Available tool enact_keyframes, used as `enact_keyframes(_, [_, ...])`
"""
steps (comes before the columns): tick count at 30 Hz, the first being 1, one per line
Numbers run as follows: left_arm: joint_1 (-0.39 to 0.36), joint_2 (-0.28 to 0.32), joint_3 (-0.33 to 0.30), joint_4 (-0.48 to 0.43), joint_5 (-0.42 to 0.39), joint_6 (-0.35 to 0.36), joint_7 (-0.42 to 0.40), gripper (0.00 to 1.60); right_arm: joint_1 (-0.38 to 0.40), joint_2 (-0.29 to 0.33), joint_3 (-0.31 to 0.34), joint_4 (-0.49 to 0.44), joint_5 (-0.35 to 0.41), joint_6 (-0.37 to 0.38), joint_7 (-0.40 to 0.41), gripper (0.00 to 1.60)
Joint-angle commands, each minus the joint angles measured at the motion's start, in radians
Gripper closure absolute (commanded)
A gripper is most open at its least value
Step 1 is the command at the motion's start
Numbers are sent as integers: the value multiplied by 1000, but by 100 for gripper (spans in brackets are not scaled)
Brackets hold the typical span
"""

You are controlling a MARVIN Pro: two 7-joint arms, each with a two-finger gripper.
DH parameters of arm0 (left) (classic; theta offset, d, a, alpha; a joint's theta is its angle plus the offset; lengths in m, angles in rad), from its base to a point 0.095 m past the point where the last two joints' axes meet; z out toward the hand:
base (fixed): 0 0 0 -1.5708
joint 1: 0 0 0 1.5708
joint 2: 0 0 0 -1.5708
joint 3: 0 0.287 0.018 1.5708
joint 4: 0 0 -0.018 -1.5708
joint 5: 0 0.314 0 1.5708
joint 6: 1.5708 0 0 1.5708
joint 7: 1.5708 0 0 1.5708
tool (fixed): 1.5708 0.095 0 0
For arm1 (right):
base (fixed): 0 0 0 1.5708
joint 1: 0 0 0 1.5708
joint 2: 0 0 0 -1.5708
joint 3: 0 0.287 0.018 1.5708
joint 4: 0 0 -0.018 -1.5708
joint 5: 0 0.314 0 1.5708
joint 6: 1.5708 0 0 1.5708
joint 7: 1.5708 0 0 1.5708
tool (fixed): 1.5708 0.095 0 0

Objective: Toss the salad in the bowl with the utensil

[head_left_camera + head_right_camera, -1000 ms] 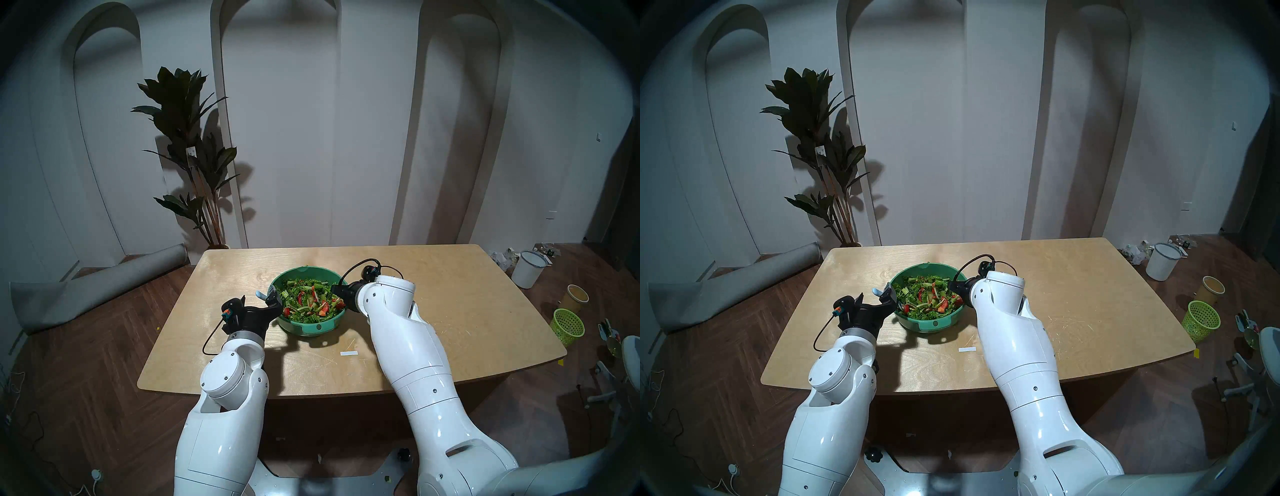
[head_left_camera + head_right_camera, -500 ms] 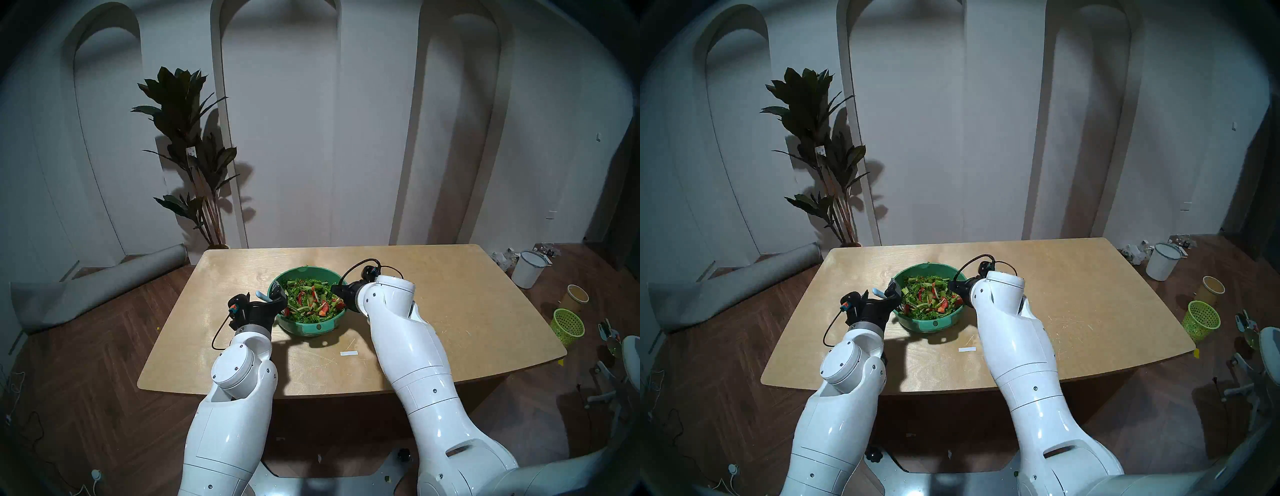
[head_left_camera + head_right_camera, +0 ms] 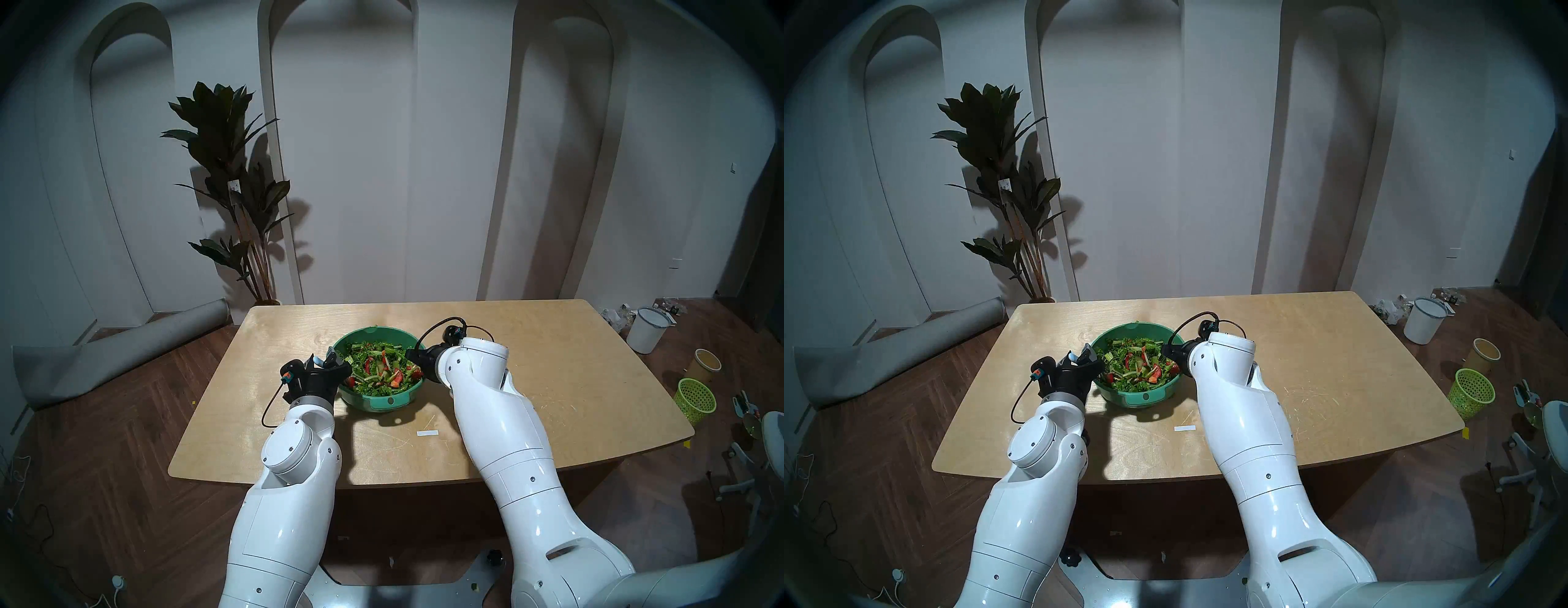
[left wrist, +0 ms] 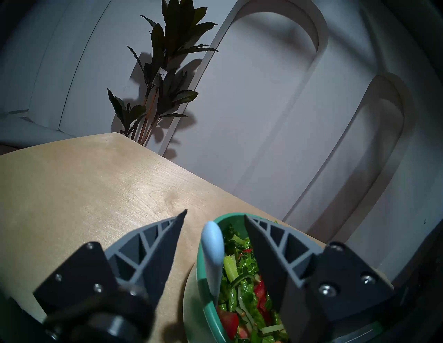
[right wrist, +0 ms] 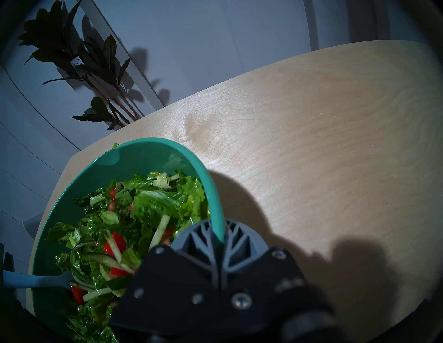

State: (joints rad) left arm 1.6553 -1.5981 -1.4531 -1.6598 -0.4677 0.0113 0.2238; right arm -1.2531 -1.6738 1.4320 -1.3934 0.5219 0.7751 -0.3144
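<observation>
The left end effector point(image 4: 214, 216) is spread wide, its two fingers standing apart on either side of the fork point(image 4: 213, 249) without touching it. The fork's pale blue handle rises between them, leaning on the near rim of the bowl point(image 4: 200, 268), with its tines buried in the salad point(image 4: 242, 287) just beyond the right-hand finger.

The right end effector point(image 5: 218, 236) is pressed together on the bowl's rim, one finger inside the wall and one outside. The salad of green leaves, red pieces and pale strips heaps just inside that grip. Across the bowl from it, the fork's handle pokes out over the far rim.

The bowl sits on the wooden bench point(image 3: 551, 365), between the two end effectors.
</observation>
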Motion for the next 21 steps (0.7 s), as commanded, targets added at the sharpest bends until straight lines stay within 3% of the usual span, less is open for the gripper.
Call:
enact_keyframes(1, [-22,5,-4,-17,1,-11,-10,83,11,-1,0,-23,1,0,3,160])
enact_keyframes(2, [-22,6,-3,-17,1,-10,-11,98,11,-1,0,-23,1,0,3,160])
enact_keyframes(8, [-24,5,-3,-9,-3,-7,-15,121,11,-1,0,-23,1,0,3,160])
enact_keyframes(10, [-24,7,-2,-7,-3,-9,-17,154,11,-1,0,-23,1,0,3,160])
enact_keyframes(11, [-25,7,-1,-6,-3,-10,-19,160,11,-1,0,-23,1,0,3,160])
enact_keyframes(21, [-61,51,59,-1,59,-46,-84,160,12,-1,0,-21,1,-1,3,160])
